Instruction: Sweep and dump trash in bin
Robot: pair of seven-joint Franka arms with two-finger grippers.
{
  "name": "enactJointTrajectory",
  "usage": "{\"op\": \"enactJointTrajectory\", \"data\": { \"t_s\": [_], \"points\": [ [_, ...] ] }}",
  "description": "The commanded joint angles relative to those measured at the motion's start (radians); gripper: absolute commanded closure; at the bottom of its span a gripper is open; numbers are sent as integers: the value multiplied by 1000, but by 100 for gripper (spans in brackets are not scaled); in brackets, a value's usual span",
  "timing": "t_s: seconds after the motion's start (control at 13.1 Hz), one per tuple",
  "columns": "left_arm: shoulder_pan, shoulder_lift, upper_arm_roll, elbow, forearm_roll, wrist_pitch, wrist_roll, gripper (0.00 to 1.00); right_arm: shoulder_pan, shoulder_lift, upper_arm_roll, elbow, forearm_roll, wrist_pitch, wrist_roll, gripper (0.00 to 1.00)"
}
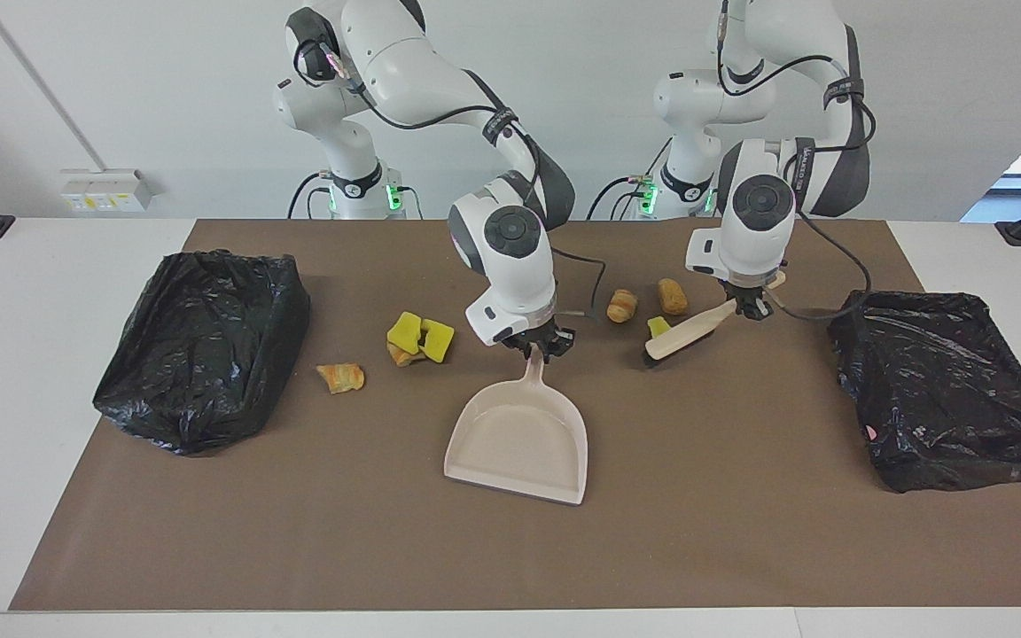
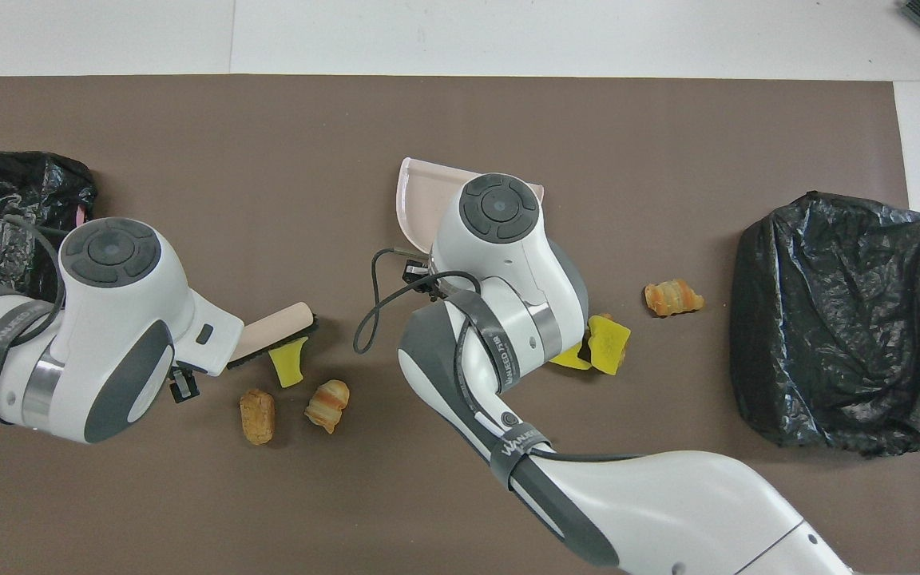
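The beige dustpan [image 1: 519,434] lies flat mid-mat, its handle pointing toward the robots. My right gripper [image 1: 544,344] is down at the handle's end, fingers shut on it. My left gripper [image 1: 752,307] is shut on the handle of the beige hand brush [image 1: 688,335], whose bristles rest beside a small yellow piece [image 1: 658,326]. Trash lies scattered: two brown bread lumps [image 1: 621,305] [image 1: 673,296] near the brush, yellow sponge pieces [image 1: 420,338] and a croissant lump [image 1: 339,377] toward the right arm's end. In the overhead view my right wrist hides most of the dustpan [image 2: 420,200].
Two bins lined with black bags stand on the brown mat: one [image 1: 200,346] at the right arm's end, one [image 1: 945,390] at the left arm's end. A cable loops off the right wrist [image 2: 372,311] above the mat.
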Motion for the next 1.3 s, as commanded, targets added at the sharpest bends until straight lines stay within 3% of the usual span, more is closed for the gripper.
{"op": "enactJointTrajectory", "data": {
  "t_s": [0.0, 0.15, 0.38, 0.76, 1.07, 1.22],
  "points": [
    [-14, -79, 9, -50, -49, -52, -75, 100, -17, -23, 4, -1, 17, -27, 8, 100],
    [-23, -117, -2, -63, -49, -71, -136, 100, -24, -37, 2, 37, 7, -138, -41, 100],
    [-30, -184, -25, -115, -49, -75, -323, 100, -22, -127, -6, 17, -3, -215, -156, 100],
    [-27, -257, -29, -214, -49, -75, -831, 100, -122, -267, -10, -41, -4, -322, -498, 100],
    [-21, -361, -29, -340, -57, -77, -1069, 100, -128, -313, -10, -44, -150, -416, -686, 100],
    [-21, -384, -29, -381, -136, -78, -1195, 100, -137, -342, -10, -79, -165, -428, -818, 100]
  ]
}}
